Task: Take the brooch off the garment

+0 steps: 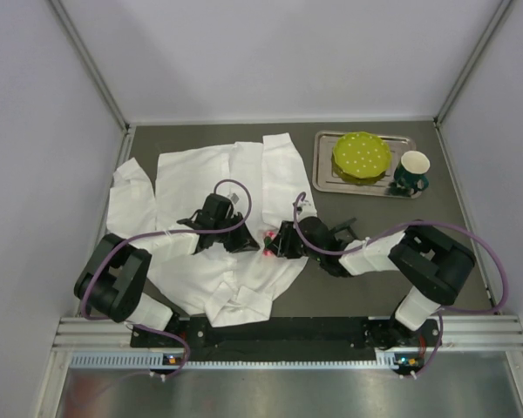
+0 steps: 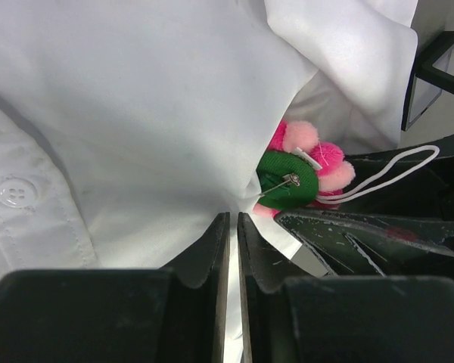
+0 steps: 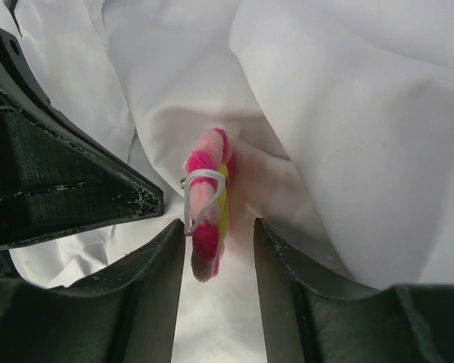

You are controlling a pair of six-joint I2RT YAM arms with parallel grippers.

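The garment (image 1: pixel 209 174) is a white shirt spread over the left half of the dark table. Both grippers meet at its right edge. My left gripper (image 2: pixel 233 219) (image 1: pixel 242 242) is nearly shut over the shirt fabric (image 2: pixel 136 113). Just beyond its tips the brooch (image 2: pixel 287 178) shows its green backing, a metal pin, pink petals and a white cord loop. In the right wrist view the brooch (image 3: pixel 206 204) stands edge-on against the fabric (image 3: pixel 348 113), its lower end between the fingers of my open right gripper (image 3: pixel 218 227) (image 1: pixel 279 241), close to the left finger.
At the back right a metal tray (image 1: pixel 327 170) carries a yellow-green dotted plate (image 1: pixel 362 155), and a dark green mug (image 1: pixel 411 171) stands beside it. A small black square frame (image 2: pixel 439 64) lies just right of the shirt. Grey walls close in the table.
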